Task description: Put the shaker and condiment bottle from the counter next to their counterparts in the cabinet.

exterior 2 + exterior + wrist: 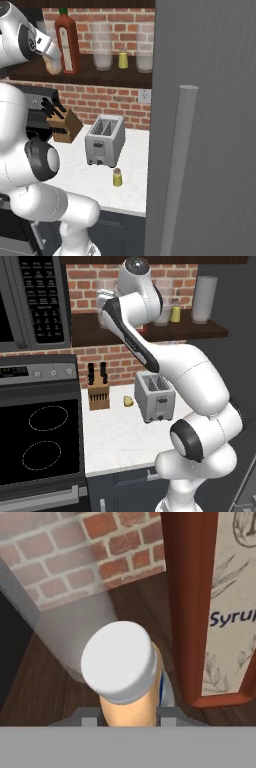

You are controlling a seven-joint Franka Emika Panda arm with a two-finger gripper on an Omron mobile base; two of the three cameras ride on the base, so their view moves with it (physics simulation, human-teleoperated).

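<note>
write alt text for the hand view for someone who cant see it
The gripper is shut on the small orange condiment bottle, seen from above with its pale round cap nearest the camera, over the dark brown cabinet shelf. Close beside it stands the tall dark-red syrup bottle with a pale label, and a frosted glass stands behind against the red brick wall.

Take the silver toaster (154, 396) as your landmark. Behind it you see a red brick wall (120, 362) carrying a white socket (145, 95) to its right. To its left stand a wooden knife block (98, 393) and a black stove (40, 431) with a microwave (30, 301) above. To its right a tall grey door (205, 125) with a long handle (178, 165) closes your view.
</note>
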